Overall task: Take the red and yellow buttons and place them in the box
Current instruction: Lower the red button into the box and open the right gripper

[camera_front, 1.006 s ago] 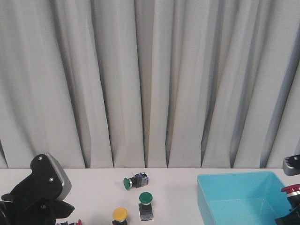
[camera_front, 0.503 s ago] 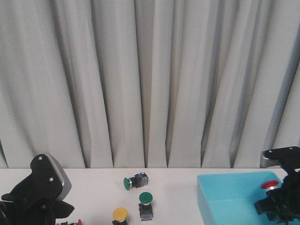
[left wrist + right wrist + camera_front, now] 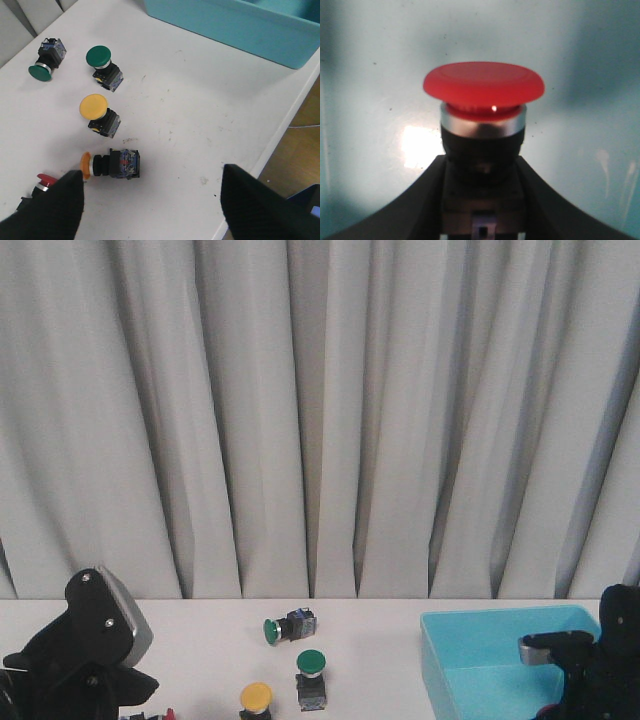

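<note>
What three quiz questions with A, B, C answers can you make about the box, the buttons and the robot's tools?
1. Seen from the front, where on the table is the box?
A. left side
B. middle
C. right side

2. How many green buttons are on the table?
A. two
B. four
C. none

3. What is the right tool doing?
A. open and holding nothing
B. shut on a red button
C. shut on a green button

Answers:
1 C: the blue box sits at the right end of the table.
2 A: the left wrist view shows one green button standing and one lying on its side.
3 B: the right wrist view shows the red cap sticking up from the tool's grip.
</note>
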Robot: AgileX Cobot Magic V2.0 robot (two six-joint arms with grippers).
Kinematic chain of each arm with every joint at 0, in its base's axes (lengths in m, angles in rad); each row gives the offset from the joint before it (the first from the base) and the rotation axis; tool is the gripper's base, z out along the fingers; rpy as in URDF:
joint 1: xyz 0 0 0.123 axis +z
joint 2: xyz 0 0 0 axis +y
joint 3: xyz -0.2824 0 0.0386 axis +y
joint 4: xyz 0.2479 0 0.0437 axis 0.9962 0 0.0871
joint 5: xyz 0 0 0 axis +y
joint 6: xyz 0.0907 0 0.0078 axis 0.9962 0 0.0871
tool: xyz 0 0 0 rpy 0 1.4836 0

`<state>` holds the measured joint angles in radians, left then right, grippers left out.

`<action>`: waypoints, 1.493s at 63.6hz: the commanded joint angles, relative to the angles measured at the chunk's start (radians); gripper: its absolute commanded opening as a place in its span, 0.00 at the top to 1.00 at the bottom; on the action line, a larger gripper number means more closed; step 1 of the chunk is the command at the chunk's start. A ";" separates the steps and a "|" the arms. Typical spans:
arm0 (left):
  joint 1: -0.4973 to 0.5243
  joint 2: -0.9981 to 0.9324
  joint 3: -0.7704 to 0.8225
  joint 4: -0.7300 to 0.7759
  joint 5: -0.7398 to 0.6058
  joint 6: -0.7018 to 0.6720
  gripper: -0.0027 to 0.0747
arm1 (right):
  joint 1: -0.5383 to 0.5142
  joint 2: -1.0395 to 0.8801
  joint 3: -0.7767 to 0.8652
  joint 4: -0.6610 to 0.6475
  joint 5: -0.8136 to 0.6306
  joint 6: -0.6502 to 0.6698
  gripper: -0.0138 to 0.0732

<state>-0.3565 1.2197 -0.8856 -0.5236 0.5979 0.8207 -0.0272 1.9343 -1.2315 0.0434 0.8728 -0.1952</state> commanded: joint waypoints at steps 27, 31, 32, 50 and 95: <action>-0.001 -0.020 -0.026 -0.024 -0.047 -0.009 0.24 | -0.005 0.032 -0.030 -0.043 -0.014 0.003 0.50; -0.001 -0.020 -0.026 -0.023 -0.049 -0.008 0.24 | -0.005 0.032 -0.030 -0.043 -0.014 0.003 0.47; -0.001 -0.020 -0.026 -0.023 -0.049 -0.008 0.24 | -0.005 0.032 -0.030 -0.043 -0.014 0.003 0.46; -0.001 -0.020 -0.026 -0.023 -0.046 -0.008 0.24 | -0.005 0.012 -0.030 -0.037 -0.004 -0.016 0.36; -0.001 -0.020 -0.026 -0.023 -0.055 -0.011 0.24 | 0.176 -0.682 0.199 0.021 -0.084 -0.011 0.44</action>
<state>-0.3565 1.2197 -0.8856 -0.5236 0.5931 0.8207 0.0834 1.3726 -1.0878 0.0567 0.8824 -0.2110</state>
